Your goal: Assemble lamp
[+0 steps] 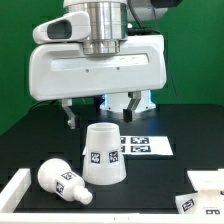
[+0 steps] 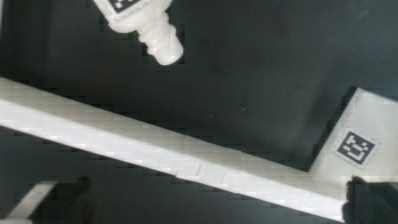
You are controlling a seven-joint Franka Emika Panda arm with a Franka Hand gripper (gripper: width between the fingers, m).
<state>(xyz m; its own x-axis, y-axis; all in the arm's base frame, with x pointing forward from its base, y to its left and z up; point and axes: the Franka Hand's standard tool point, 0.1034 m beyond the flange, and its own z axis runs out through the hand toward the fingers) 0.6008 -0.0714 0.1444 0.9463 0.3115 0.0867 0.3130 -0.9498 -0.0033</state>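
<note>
The white cone shade [image 1: 105,155] stands on the black table, tags on its side. The round-headed bulb [image 1: 62,182] lies on its side toward the exterior view's left of the shade; it also shows in the wrist view [image 2: 150,27]. The square-footed base [image 1: 207,187] sits at the exterior view's right edge. My gripper [image 1: 100,108] hangs above and in front of the shade, open and empty. In the wrist view my gripper [image 2: 210,205] shows two dark fingertips [image 2: 54,203] wide apart with nothing between them.
The marker board [image 1: 146,147] lies flat behind the shade. A white rail [image 1: 15,190] borders the table's front left corner; a long white bar [image 2: 160,140] crosses the wrist view, with a tagged white piece [image 2: 356,138] beside it.
</note>
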